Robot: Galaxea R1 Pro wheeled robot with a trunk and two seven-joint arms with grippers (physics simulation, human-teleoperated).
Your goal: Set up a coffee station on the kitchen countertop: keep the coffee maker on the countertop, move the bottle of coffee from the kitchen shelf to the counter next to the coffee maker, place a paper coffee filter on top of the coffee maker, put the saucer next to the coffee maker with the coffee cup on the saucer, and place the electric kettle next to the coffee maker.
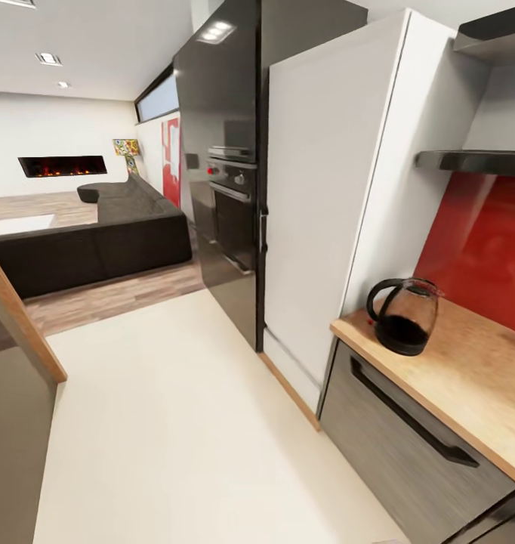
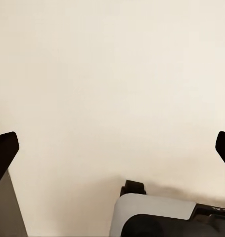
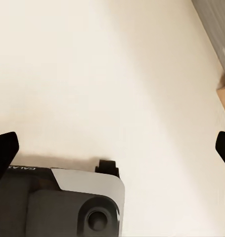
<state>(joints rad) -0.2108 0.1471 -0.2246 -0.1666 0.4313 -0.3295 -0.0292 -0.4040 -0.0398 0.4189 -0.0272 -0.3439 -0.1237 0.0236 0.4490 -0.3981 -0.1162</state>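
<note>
- Your head view is evenly bright; recessed ceiling lights point(image 1: 47, 58) glow, one mirrored as glare on the glossy black cabinet point(image 1: 216, 151).
- Straight edges bow toward the frame borders.
- Both wrist views: washed-out cream floor point(image 2: 112, 74), soft shadow beside the robot base point(image 3: 63, 202).
- Render slightly soft throughout.

Glass kettle at the worktop's end, wall shelf above.

A rounded clear glass electric kettle point(image 1: 403, 315) with a black base, black loop handle and dark liquid in its lower part stands upright near the end corner of the long light beige wood-grain kitchen countertop point(image 1: 469, 378), its handle turned toward that end. Above, against the wall, hangs the dark grey flat floating kitchen shelf point(image 1: 476, 161), its visible part bare.
</note>
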